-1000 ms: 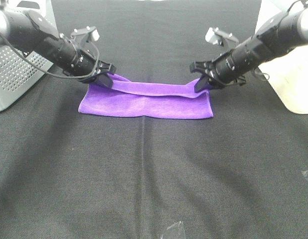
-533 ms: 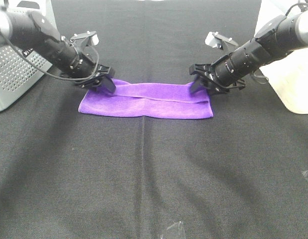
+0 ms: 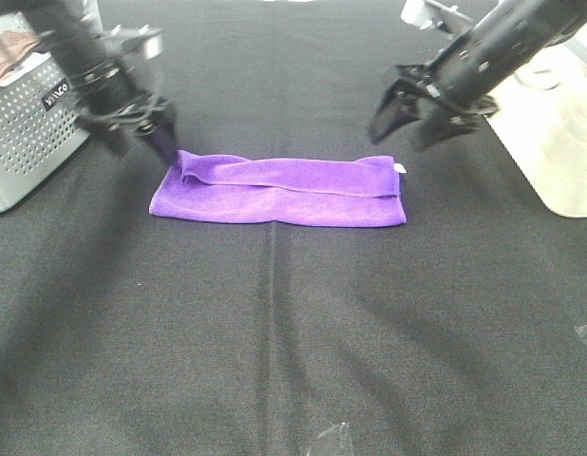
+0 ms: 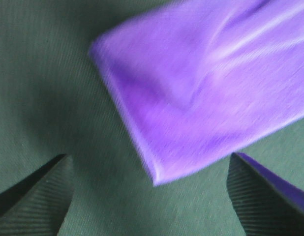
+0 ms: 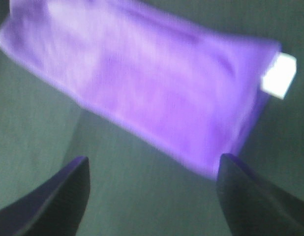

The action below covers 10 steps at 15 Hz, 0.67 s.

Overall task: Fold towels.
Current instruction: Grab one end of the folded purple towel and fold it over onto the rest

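While poised above the purple towel (image 3: 278, 190) — folded into a long strip, flat on the black desk (image 3: 274, 332), white tag (image 3: 400, 169) at its right end — hang over its two ends, left end effector (image 3: 140, 141) and right end effector (image 3: 405, 125) both spread apart, empty.

Purple towel (image 3: 278, 192) lies folded into a flat strip, white tag (image 3: 401, 169) at its right end.

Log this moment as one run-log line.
towel: folded strip, flat on table | left hand: open, clear of towel, by its left end | right hand: open, clear of towel, by its right end
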Each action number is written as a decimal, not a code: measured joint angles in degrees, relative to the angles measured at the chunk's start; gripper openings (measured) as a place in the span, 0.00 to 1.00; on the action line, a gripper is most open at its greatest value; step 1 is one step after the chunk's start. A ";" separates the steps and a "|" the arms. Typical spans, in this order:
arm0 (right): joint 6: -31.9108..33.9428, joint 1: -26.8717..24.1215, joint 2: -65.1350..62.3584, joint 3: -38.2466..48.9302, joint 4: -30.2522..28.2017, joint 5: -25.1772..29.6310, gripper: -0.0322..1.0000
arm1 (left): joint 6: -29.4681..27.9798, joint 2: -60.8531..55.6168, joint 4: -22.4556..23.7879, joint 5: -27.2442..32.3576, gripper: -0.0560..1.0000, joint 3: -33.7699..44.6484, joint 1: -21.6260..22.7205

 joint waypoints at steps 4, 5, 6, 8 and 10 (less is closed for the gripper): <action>4.41 0.00 -2.01 0.00 -2.75 4.01 0.70 | 7.10 4.24 -19.25 1.72 0.81 0.00 7.28; 4.64 0.00 -2.01 0.00 -2.81 4.07 0.70 | 8.19 5.44 -21.89 1.78 0.82 0.00 7.96; 4.76 0.00 -2.01 0.00 -2.92 4.07 0.70 | 9.05 6.82 -22.75 1.78 0.83 0.00 8.08; 4.93 0.00 -2.01 0.00 -2.92 4.13 0.70 | 9.63 9.17 -23.95 1.83 0.83 -0.17 8.08; 5.27 0.00 -2.01 0.00 -2.98 4.18 0.70 | 9.68 9.85 -24.69 1.72 0.83 -0.63 8.02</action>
